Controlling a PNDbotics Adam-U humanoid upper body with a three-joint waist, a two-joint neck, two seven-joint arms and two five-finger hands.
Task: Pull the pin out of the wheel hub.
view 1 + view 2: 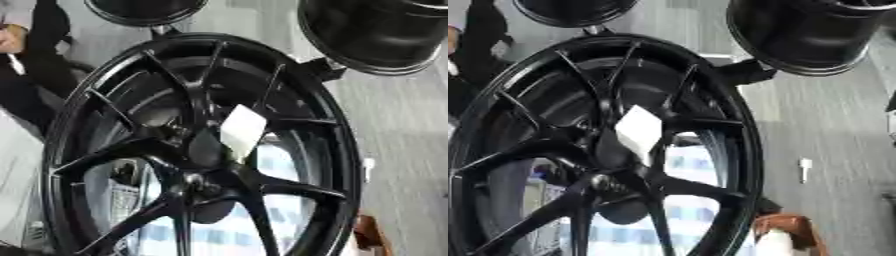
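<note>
Across wheel hub [197,185], glossy black spokes, white pin [241,131] (fingers unseen, cannot tell).

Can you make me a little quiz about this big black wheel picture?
1. True or false: the black wheel has spokes.
2. What colour is the pin near the wheel's hub? A) white B) red C) green
3. Fill in: no robot hand shows, so nothing is ____ the wheel.

Key: 1 true; 2 A; 3 touching
</note>
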